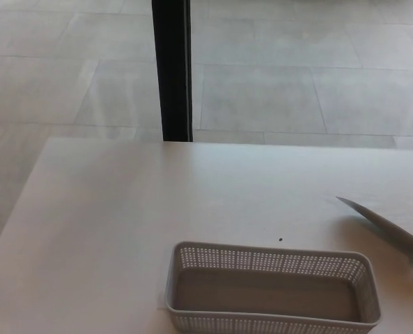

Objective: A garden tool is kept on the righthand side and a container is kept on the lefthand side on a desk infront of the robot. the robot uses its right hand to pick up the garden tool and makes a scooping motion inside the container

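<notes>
Hands: neither robot hand shows in the head view, so their state cannot be told.
Landmark: basket (272, 289), a grey perforated container with rounded corners, standing on the counter (108, 223) at the near edge of the picture; its lower wall is cut off by the frame.
Basket contents: nothing visible inside; the bare bottom shows.
Tool (380, 224): a long, pointed metal blade lying flat on the counter, to the right of the basket and a little beyond it, well apart from its wall. The tip points up and left, away from the right edge.
Tool handle: mostly out of frame at the right edge; only a dark bit shows where the blade ends.
Speck (281, 241): a small dark dot on the counter just beyond the basket's far rim.
Between basket and tool: bare counter, nothing in the way.
Post (173, 69): a black upright beyond the counter's far edge, up and left of the basket.
Floor (297, 76): pale tiles beyond the counter, on both sides of the post.
</notes>
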Controlling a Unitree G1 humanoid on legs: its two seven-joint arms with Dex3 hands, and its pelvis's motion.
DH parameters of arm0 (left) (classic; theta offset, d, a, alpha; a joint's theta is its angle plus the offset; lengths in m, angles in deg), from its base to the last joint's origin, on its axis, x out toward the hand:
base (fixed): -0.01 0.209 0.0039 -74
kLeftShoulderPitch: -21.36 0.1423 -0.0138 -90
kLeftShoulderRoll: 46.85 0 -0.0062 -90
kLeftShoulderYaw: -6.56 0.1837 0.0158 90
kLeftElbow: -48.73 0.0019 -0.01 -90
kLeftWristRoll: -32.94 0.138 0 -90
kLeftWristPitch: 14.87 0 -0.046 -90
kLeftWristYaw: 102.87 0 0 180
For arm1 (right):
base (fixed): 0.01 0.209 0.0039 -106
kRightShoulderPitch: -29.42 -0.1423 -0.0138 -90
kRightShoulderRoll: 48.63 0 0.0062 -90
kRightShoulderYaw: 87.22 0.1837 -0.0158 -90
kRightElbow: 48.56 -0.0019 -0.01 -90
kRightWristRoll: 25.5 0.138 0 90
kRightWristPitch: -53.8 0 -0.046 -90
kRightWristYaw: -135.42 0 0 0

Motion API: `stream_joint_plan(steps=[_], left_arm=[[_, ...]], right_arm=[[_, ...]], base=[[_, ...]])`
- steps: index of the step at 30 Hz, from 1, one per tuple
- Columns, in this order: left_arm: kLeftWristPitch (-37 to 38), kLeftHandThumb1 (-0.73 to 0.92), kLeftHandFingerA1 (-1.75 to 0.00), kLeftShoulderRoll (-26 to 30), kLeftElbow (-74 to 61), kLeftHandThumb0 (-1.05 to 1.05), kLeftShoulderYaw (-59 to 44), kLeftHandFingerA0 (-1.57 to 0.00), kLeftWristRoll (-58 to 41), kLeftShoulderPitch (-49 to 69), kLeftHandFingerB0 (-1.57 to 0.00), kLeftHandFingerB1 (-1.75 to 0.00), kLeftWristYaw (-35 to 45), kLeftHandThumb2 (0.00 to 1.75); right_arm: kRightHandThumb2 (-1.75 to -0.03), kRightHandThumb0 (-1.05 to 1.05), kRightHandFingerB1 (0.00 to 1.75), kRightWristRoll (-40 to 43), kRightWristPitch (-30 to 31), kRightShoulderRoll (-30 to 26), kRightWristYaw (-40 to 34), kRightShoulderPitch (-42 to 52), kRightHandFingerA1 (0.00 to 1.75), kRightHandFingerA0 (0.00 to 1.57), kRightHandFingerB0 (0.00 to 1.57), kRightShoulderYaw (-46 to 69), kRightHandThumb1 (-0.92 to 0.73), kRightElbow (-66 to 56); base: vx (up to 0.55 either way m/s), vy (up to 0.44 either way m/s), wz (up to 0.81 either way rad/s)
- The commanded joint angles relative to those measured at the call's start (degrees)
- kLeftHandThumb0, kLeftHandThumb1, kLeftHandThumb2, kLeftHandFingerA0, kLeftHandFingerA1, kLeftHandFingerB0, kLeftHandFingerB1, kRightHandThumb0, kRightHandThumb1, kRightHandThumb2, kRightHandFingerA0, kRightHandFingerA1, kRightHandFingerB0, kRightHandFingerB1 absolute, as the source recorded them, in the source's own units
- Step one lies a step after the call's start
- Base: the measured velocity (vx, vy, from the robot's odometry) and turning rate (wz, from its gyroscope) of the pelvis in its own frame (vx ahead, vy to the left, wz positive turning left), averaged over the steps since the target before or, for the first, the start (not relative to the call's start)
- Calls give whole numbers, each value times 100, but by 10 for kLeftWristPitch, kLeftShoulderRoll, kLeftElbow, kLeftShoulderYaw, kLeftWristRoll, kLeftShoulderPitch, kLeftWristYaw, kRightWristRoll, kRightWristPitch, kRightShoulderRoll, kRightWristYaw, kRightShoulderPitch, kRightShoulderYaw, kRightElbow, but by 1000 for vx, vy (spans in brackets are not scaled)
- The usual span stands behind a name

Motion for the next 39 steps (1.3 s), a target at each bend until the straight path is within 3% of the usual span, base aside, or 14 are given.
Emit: stream_joint_plan(steps=[1, 4, 5, 6, 7, 10, 11, 12, 13, 15, 24, 27, 29, 39], left_arm=[[9, 68, -60, 11, 8, -60, -4, -60, -4, 1, -50, -46, 1, 60], [8, 67, -63, 10, 4, -60, -5, -60, -8, 2, -52, -47, 0, 60], [9, 67, -64, 10, 3, -59, -5, -61, -8, 2, -51, -48, 3, 60], [10, 67, -65, 10, 3, -60, -6, -61, -10, 3, -53, -49, 6, 60], [11, 68, -67, 10, 1, -60, -7, -60, -11, 4, -52, -50, 8, 60], [9, 67, -68, 11, -10, -59, -9, -59, -16, 9, -52, -51, 14, 60], [8, 68, -68, 10, -10, -58, -7, -60, -15, 10, -52, -51, 13, 60], [11, 67, -68, 9, -9, -57, -8, -60, -15, 13, -52, -50, 13, 60], [9, 67, -67, 9, -7, -57, -5, -60, -11, 11, -55, -50, 6, 60], [12, 67, -61, 8, 4, -58, -2, -60, -6, 11, -50, -45, 5, 60], [8, 67, -63, 7, 7, -60, 1, -59, -4, 4, -50, -46, 1, 60], [10, 67, -63, 7, 6, -60, 3, -60, -2, 7, -51, -47, 0, 60], [9, 65, -65, 6, 6, -59, -4, -60, -10, 7, -50, -47, 1, 59], [0, 64, -61, 3, 12, -55, -19, -63, -21, -2, -55, -45, -3, 59]], right_arm=[[-115, -105, 32, -83, 3, -50, -20, -29, 32, 0, 0, -70, -68, -116], [-116, -105, 40, -140, 7, -62, -32, -29, 42, 0, 0, -119, -66, -138], [-68, -105, 36, -151, 14, -66, -34, -25, 45, 0, 0, -128, -91, -144], [-68, -105, 41, -163, 28, -72, -26, -25, 46, 0, 0, -147, -87, -152], [-116, -105, 40, -173, 43, -76, -11, -26, 47, 0, 0, -172, -66, -160], [-112, -105, 31, -203, 67, -82, 12, -14, 36, 0, 0, -225, -67, -184], [-111, -105, 14, -213, 60, -85, 17, -11, 18, 0, 0, -241, -71, -178], [-106, -100, 9, -225, 51, -85, 15, -8, 11, 3, 10, -258, -69, -169], [-105, -93, 18, -238, 37, -83, 8, -9, 18, 2, 11, -275, -65, -153], [-105, -95, 16, -246, 22, -83, 15, -11, 16, 2, 10, -304, -66, -126], [-112, -104, 12, -306, -25, -80, -1, -29, 2, 5, 10, -419, -72, -30], [-114, -105, 10, -311, -24, -77, 2, -41, 0, 0, 2, -447, -72, -9], [-114, -104, 12, -316, -16, -75, 7, -46, 0, 5, 11, -464, -72, -9], [-114, -105, 14, -310, -89, -52, 3, -38, 1, 0, 2, -502, -75, -18]], base=[[0, 0, 0], [0, 0, 0], [0, 0, 0], [0, 0, 0], [0, 0, 0], [0, 0, 0], [0, 0, 0], [0, 0, 0], [0, 0, 0], [0, 0, 0], [0, 0, 0], [0, 0, 0], [0, 0, 0], [0, 0, 0]])
